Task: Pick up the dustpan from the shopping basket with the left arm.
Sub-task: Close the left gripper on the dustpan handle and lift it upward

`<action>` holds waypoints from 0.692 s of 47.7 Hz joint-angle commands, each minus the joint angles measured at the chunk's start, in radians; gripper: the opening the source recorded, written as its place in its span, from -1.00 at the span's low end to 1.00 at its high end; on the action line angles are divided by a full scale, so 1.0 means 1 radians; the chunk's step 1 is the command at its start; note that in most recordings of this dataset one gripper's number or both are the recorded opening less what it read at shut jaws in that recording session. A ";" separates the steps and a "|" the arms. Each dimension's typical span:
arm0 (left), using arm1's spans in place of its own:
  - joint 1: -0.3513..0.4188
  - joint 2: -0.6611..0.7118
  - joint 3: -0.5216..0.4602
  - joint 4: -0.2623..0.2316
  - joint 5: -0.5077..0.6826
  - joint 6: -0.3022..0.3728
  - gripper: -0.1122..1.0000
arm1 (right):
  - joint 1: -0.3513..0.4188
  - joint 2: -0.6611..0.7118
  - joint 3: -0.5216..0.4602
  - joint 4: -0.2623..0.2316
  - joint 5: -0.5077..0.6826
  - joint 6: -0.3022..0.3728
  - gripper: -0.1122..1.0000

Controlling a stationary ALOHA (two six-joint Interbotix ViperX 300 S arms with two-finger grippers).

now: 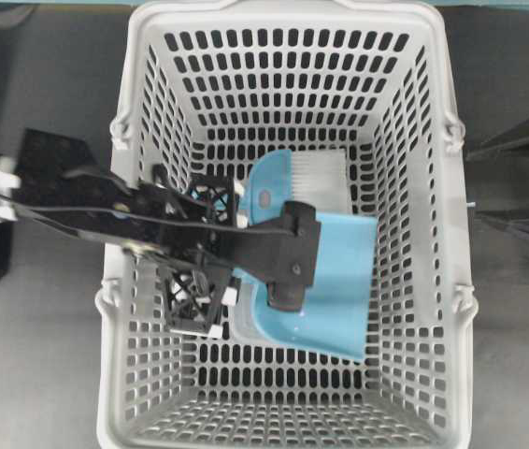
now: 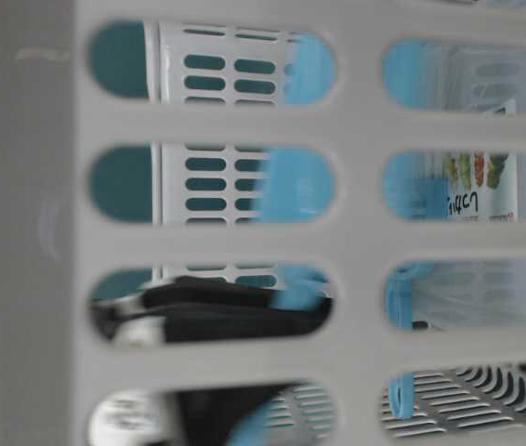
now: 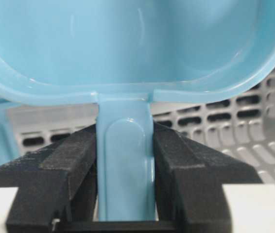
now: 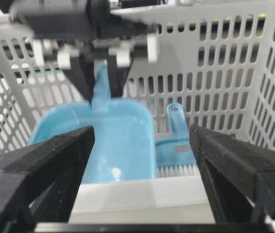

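The light blue dustpan [image 1: 339, 285] lies inside the grey shopping basket [image 1: 283, 14], its tray toward the right wall. My left gripper [image 3: 125, 160] reaches down into the basket and is shut on the dustpan's thin handle [image 3: 125, 145]; both black fingers [image 3: 74, 160] press its sides. The right wrist view shows the same grip [image 4: 102, 85] from across the basket, above the tray [image 4: 103, 145]. My right gripper [image 4: 142, 160] stands open outside the basket's near rim [image 4: 142, 194], holding nothing.
A blue brush [image 1: 278, 182] with white bristles [image 1: 319, 173] lies beside the dustpan toward the basket's back. Slotted basket walls [image 2: 207, 121] enclose everything. The right arm [image 1: 526, 140] sits outside the basket's right wall.
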 commanded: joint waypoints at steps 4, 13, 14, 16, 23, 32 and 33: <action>0.009 -0.103 -0.051 0.003 -0.006 -0.005 -0.31 | -0.002 -0.003 -0.003 -0.002 -0.014 0.002 0.56; 0.017 -0.178 -0.075 0.002 0.014 -0.048 -0.31 | 0.000 -0.014 0.000 0.000 -0.014 0.002 0.56; 0.018 -0.186 -0.075 0.003 0.015 -0.058 -0.31 | -0.002 -0.015 0.000 0.000 -0.014 0.002 0.56; 0.021 -0.198 -0.074 0.002 0.015 -0.081 -0.31 | 0.000 -0.015 0.002 0.000 -0.014 0.002 0.56; 0.025 -0.227 -0.043 0.003 0.003 -0.121 -0.31 | -0.002 -0.015 0.003 -0.002 -0.014 0.002 0.56; 0.025 -0.232 -0.032 0.003 -0.008 -0.127 -0.31 | 0.000 -0.015 0.005 -0.002 -0.029 0.002 0.56; 0.025 -0.230 -0.032 0.002 -0.009 -0.126 -0.31 | 0.000 -0.015 0.006 -0.002 -0.031 0.002 0.56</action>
